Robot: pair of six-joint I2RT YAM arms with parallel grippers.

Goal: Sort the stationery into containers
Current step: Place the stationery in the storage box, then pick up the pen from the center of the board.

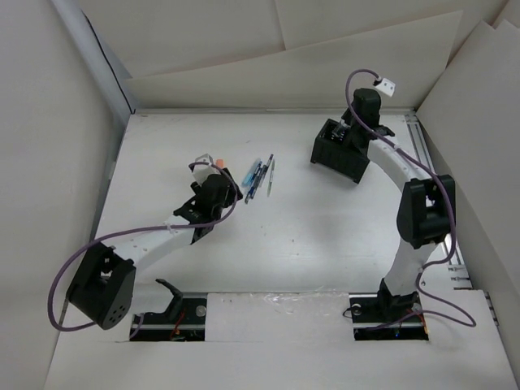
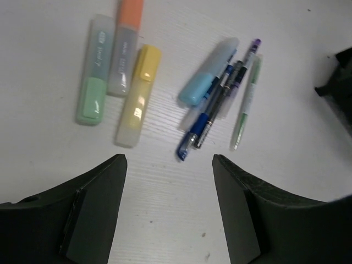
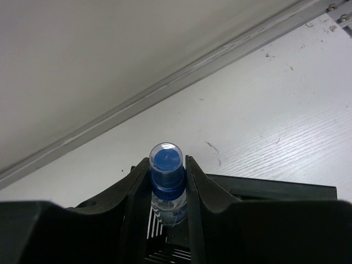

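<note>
white table [image 1: 309, 236] bears highlighters [image 2: 137, 93], pens [image 2: 212, 110] and a black box [image 1: 335, 153]

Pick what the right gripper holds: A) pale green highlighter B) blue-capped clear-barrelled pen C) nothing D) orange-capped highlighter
B: the right wrist view shows the right gripper closed on the blue-capped clear-barrelled pen, while the orange-capped highlighter and pale green highlighter lie on the white table ahead of the open left gripper.
</note>
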